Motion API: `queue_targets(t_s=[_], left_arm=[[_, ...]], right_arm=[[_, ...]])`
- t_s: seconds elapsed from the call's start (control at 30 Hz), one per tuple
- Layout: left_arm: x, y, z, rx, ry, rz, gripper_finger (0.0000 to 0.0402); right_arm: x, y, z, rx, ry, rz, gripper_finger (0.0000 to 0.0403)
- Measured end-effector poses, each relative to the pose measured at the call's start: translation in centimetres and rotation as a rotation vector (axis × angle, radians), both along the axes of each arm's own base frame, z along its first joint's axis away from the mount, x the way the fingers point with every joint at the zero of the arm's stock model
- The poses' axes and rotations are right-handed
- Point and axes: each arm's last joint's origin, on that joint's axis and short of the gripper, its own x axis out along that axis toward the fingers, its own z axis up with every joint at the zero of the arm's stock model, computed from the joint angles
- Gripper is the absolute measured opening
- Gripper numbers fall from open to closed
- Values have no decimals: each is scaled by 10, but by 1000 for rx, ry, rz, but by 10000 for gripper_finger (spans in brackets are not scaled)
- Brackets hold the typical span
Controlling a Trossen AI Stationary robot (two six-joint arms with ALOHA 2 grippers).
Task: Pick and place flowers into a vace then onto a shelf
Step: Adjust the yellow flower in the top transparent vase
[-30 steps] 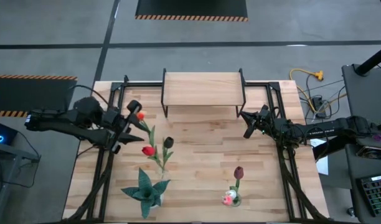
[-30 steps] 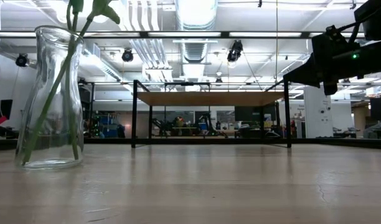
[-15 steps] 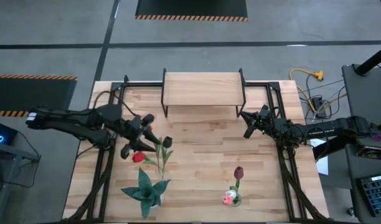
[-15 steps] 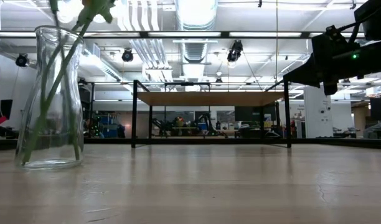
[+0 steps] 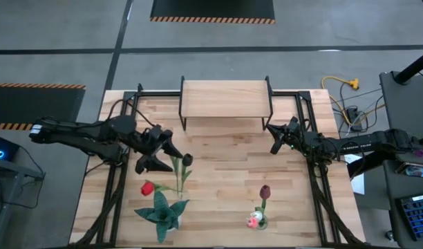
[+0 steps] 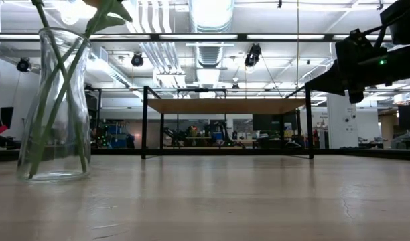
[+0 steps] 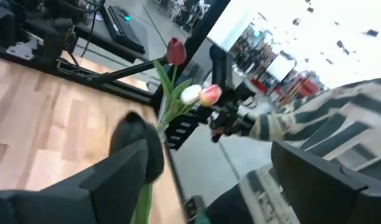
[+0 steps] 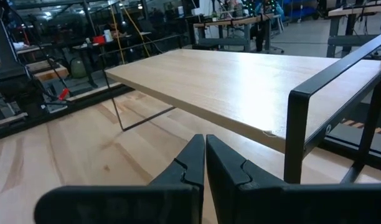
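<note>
Wooden planks are carrying everything: two vases and a small shelf (image 5: 225,98) at the far edge. Spread wide, the left claw (image 5: 158,147) is hanging high beside the near-left vase's (image 6: 54,107) flowers (image 5: 174,174), its fingers (image 7: 131,165) flanking a black bloom (image 5: 187,158), gripping nothing. A red tulip (image 5: 147,188) is leaning out over the spiky plant (image 5: 161,211). Pressed together, the right claw (image 5: 273,139) is waiting beside the shelf's right end. Any sideways nudge is risking dragging stems out, or tipping that narrow-necked glass; the second vase (image 5: 257,220) is standing well apart.
</note>
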Motion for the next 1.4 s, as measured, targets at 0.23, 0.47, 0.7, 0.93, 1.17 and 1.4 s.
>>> queue_targets(t_s=[0.23,0.47,0.7,0.93,1.17,1.4], left_arm=[[-5,0,24,-30,-51,-13,336],[-3,0,33,-107,-32,-7,336],[2,-1,23,-332,133,-23,336],[4,-1,28,-458,190,-19,336],[15,-2,35,-415,46,-41,336],[15,-3,39,-315,-50,-60,336]], right_arm=[[0,0,-1,0,7,0,8],[0,0,-1,0,6,0,8],[0,0,-1,0,7,0,8],[0,0,-1,0,6,0,8],[0,0,-1,0,6,0,8],[0,0,0,3,4,0,8]])
